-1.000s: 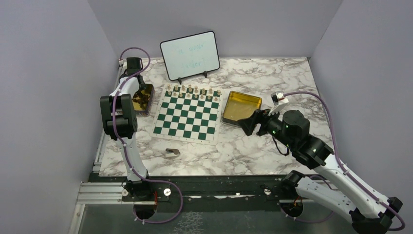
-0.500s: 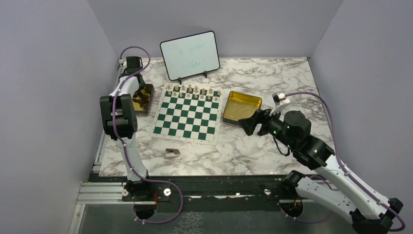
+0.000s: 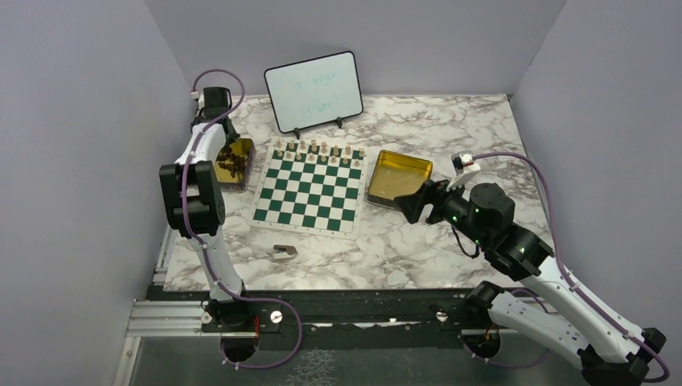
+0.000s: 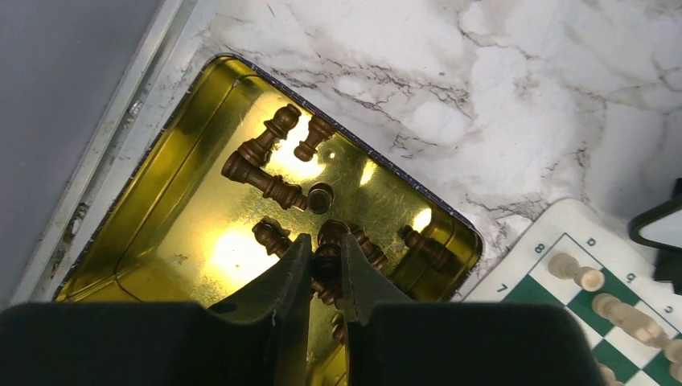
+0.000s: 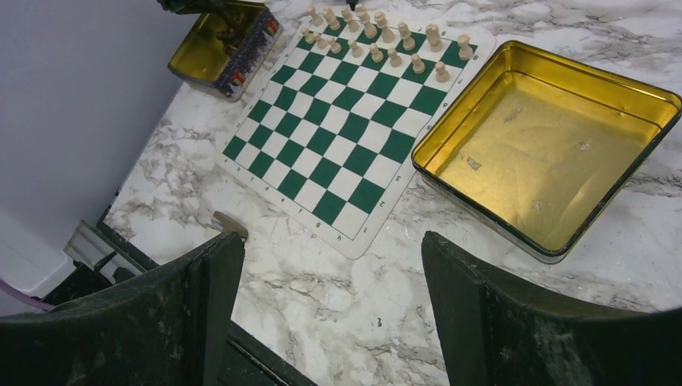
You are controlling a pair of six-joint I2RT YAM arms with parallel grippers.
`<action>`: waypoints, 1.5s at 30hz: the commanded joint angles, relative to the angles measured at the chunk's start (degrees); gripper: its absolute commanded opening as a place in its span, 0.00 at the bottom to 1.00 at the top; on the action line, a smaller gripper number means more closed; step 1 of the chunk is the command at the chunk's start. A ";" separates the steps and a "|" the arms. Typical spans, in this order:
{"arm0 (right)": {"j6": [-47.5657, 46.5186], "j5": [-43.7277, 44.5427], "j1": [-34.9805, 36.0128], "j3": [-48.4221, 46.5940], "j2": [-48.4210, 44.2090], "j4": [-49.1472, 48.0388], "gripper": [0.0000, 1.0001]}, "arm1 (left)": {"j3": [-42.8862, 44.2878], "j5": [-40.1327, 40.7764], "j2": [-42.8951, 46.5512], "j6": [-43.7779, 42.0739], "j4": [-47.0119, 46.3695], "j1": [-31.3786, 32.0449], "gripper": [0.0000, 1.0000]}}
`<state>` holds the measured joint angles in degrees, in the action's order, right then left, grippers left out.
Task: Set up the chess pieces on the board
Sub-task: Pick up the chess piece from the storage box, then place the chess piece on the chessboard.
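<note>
Only the left wrist view shows the left claw (image 4: 326, 248) pinched shut on a dark piece (image 4: 325, 259) inside the left tin (image 4: 153, 209), among other dark pieces (image 4: 265, 169). From above, the light pieces (image 3: 315, 150) stand in 2 rows at the far edge of the board (image 3: 308, 195). The right claw (image 5: 330, 241) gapes wide over the table (image 5: 378, 281), near the right tin (image 5: 555, 137).

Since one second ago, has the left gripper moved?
Yes: the left gripper rose slightly.
</note>
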<state>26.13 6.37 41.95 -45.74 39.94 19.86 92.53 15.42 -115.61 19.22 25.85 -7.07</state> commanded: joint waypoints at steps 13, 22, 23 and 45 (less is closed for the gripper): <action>1.62 1.03 0.32 1.70 -1.61 0.47 0.86 | -1.75 -7.96 14.50 1.17 3.83 3.02 0.15; 2.08 1.31 0.32 3.45 -4.24 2.36 0.86 | -7.78 -10.37 21.40 0.15 7.78 13.15 0.16; 2.08 1.39 0.32 3.72 -4.55 2.67 0.87 | -8.96 -10.33 22.14 0.07 7.97 14.84 0.16; 2.43 2.69 0.32 4.80 -8.30 9.07 0.87 | -30.05 0.18 38.45 3.48 9.33 39.15 0.16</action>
<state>28.03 7.66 41.95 -40.84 31.88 26.63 64.34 11.14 -78.39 21.15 36.10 30.28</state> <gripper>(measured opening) 0.868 0.168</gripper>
